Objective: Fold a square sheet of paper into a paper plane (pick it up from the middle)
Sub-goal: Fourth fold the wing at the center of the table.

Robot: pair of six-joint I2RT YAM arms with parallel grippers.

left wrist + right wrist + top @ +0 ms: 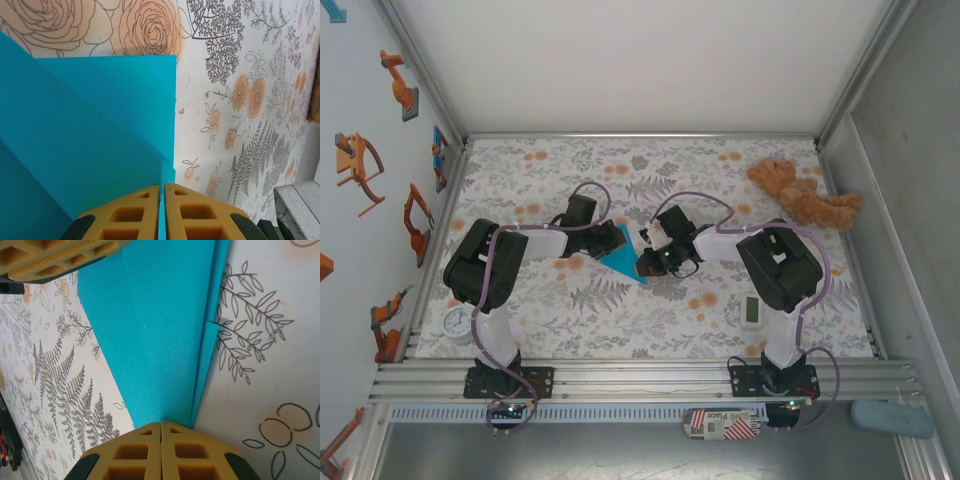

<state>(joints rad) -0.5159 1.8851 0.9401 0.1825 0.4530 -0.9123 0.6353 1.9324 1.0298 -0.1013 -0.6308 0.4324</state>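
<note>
Mid-table, btwn both arms: folded cyan paper plane (620,262) against floral table (620,320).
L gripper (162,207) slightly open over one paper edge; R gripper (161,437) clamped on its narrow pointed end, opp. side.

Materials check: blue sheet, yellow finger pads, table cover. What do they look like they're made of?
Blue sheet: thin paper, matte and slightly grainy; it holds sharp creases.
Finger pads: probably moulded or printed plastic or rubber, matte yellow, with recessed pockets.
Table cover: flat, smooth sheet with a floral print; cloth or vinyl, can't tell.
</note>
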